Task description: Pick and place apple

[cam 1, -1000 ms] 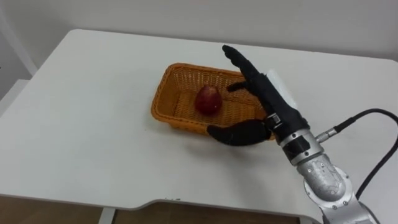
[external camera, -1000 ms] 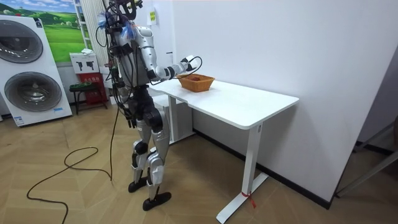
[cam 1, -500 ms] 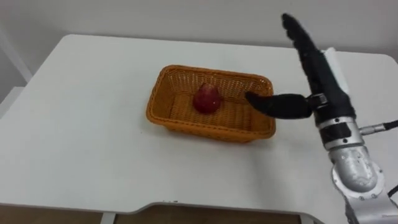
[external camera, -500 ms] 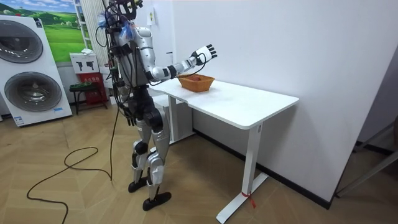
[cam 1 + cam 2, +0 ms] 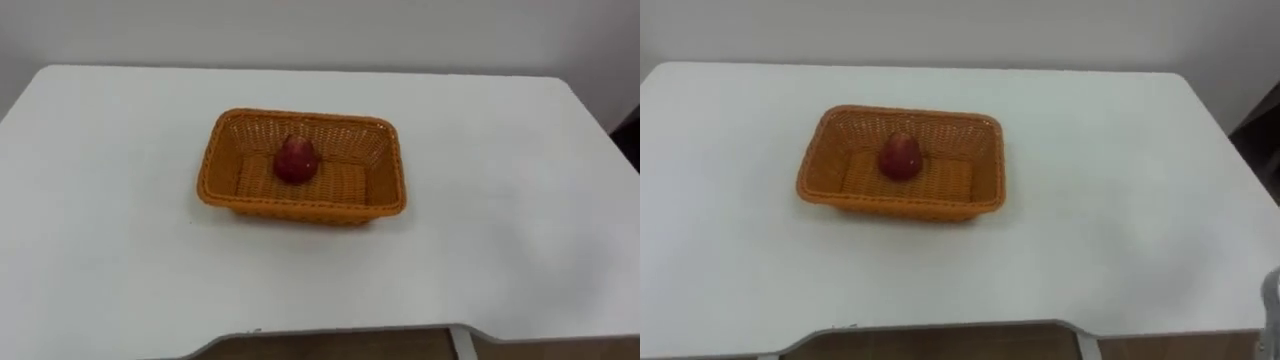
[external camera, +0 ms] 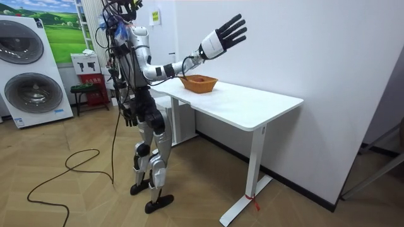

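Apple (image 5: 297, 160) in wicker basket (image 5: 222, 175) on white table (image 5: 500, 200), right hand (image 6: 221, 39) raised, fingers spread, washing machine (image 6: 35, 88) behind

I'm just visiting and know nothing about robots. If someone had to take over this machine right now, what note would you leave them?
Right hand: up in the air above the table's end, fingers spread, holding nothing.
Apple: lying in the basket, towards its far wall. The basket sits on the table, left of centre in the eye views.
Done: the apple is in the basket, so the placing looks finished.
Left: probably nothing but bringing the arm down, clear of the basket.
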